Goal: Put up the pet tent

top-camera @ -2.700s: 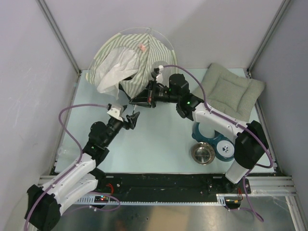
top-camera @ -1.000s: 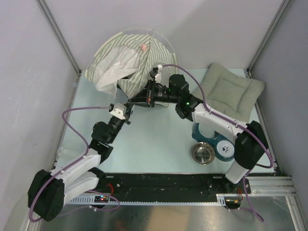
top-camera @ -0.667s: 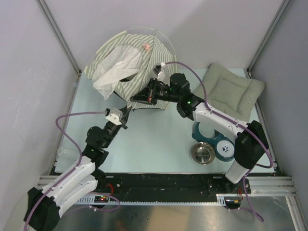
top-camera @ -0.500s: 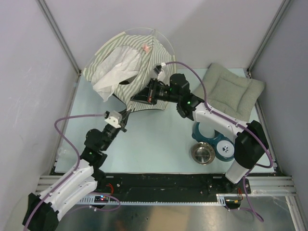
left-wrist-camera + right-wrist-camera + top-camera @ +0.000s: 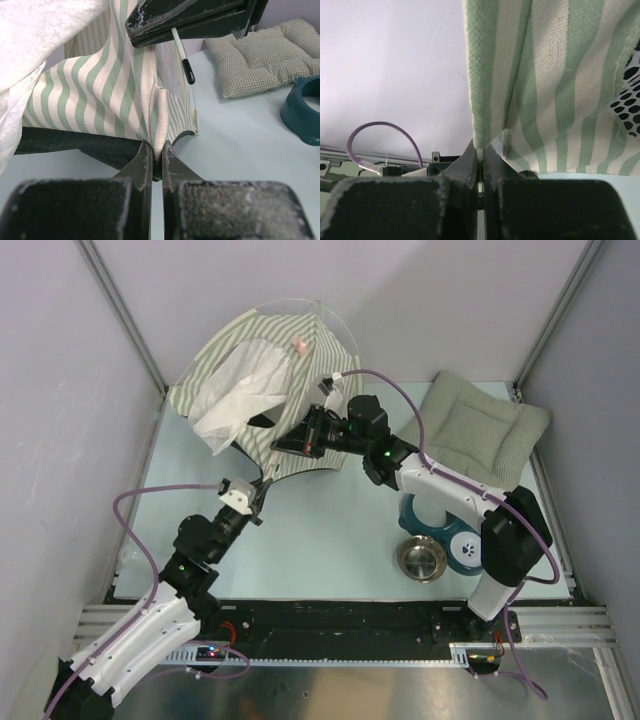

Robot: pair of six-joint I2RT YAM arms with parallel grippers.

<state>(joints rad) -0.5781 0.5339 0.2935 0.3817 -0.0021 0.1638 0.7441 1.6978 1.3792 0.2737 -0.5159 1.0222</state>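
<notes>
The pet tent of olive-and-white stripes stands partly raised at the back left, its sheer white flap hanging over the front and a small pink mark near the top. My left gripper is shut on a white fabric tab at the tent's lower hem. Just above, my right gripper is shut on a thin white tent pole where it leaves the striped sleeve. In the left wrist view that pole ends in a black tip below the right gripper.
A grey-green quilted cushion lies at the back right. A teal bowl stand and a steel bowl sit at the front right beside the right arm. Grey walls close in the back and sides.
My left gripper has barely moved but has shut on the tent. The tent has spread a little to the left. My right gripper has edged down and toward the back.
</notes>
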